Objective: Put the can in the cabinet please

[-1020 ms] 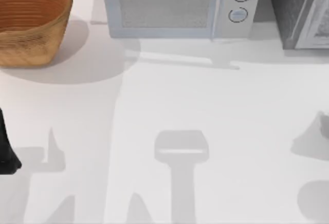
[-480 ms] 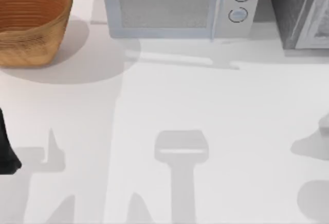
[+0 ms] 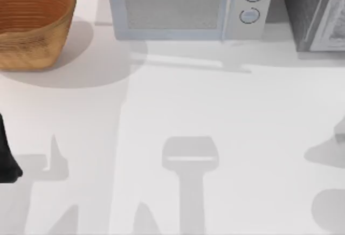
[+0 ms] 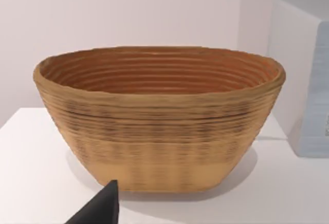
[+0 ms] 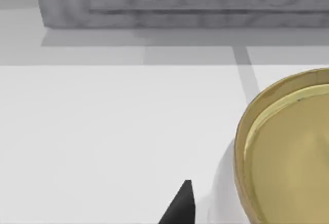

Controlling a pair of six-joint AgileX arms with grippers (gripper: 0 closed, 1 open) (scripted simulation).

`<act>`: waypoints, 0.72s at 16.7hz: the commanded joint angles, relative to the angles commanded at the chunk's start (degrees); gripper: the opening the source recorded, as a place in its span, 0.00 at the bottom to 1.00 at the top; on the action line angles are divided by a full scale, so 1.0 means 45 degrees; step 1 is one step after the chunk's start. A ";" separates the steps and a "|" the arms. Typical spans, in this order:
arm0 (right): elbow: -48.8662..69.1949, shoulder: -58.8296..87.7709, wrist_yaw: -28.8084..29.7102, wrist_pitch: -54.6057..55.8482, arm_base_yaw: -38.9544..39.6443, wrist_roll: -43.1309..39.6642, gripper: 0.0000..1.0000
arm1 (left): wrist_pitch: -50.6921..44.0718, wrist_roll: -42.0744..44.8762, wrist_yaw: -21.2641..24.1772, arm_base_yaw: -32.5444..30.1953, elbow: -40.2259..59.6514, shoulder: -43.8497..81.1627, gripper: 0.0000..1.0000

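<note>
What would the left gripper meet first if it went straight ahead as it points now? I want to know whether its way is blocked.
Most likely the wicker basket: in the left wrist view it stands squarely ahead of the left gripper on the white table, nothing between. Depth is unclear.

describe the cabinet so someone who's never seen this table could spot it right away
Look along the back edge of the white table to its far right corner. The cabinet stands there, right of the microwave, only partly in view. It is a dark grey speckled box with a lighter framed door panel, whereas the pale microwave carries two round knobs.
</note>
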 joint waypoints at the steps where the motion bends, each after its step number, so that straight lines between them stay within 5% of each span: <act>1: 0.0000 0.0000 0.0000 0.0000 0.0000 0.0000 0.00 | 0.0000 0.0000 0.0000 0.0000 0.0000 0.0000 1.00; 7: 0.0182 -0.0794 -0.0018 -0.0841 -0.0015 0.0039 0.00 | 0.0000 0.0000 0.0000 0.0000 0.0000 0.0000 1.00; 12: 0.0827 -0.3768 -0.0091 -0.4602 0.0015 0.0072 0.00 | 0.0000 0.0000 0.0000 0.0000 0.0000 0.0000 1.00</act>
